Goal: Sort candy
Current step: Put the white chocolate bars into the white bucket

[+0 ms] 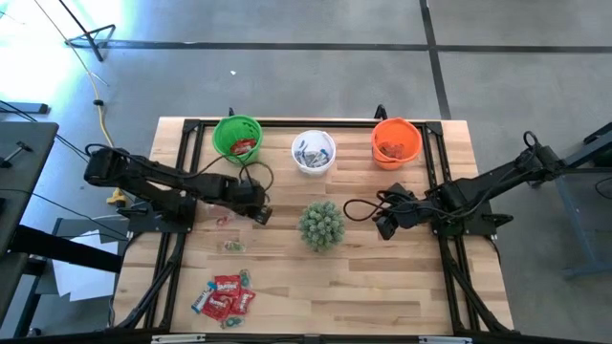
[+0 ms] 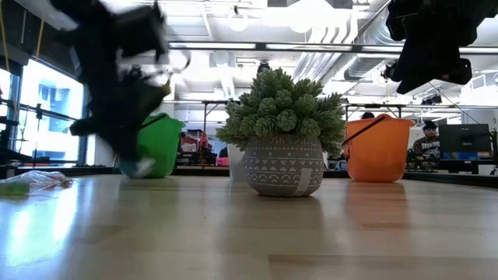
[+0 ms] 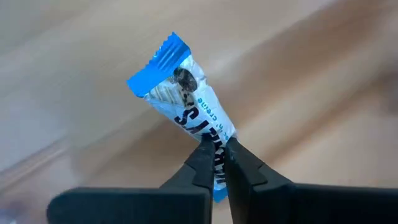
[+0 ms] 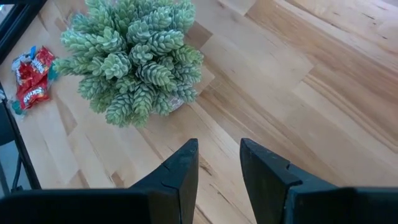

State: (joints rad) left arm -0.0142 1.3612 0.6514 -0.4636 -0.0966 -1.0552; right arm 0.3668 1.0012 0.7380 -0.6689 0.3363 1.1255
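Two arms are over the wooden surface [image 1: 382, 277]. The left pincer [image 3: 216, 163] is closed tight on a blue-and-white candy [image 3: 186, 106], gripping it near one end so that most of the wrapper sticks out past the fingertips; in the high view this pincer [image 1: 260, 212] is just left of the plant [image 1: 320, 225], in front of the green cup [image 1: 237, 138]. The right pincer [image 4: 219, 163] stands at the other side of the plant [image 4: 134, 56], its fingers apart with a narrow gap and nothing between them; in the high view it [image 1: 384, 225] is in front of the orange cup [image 1: 396, 141]. Three cups stand in a row at the far edge: the green one with something red inside, the white cup [image 1: 314, 151] with light wrappers inside, and the orange one, whose contents I cannot tell. A pile of red candies [image 1: 224, 295] lies near the front left corner of the surface, with a few blue-and-white ones at its edges. Some small candies [image 1: 234, 246] lie alone between this pile and the left pincer. In the low view the left arm [image 2: 120, 78] is blurred before the green cup [image 2: 156, 144]
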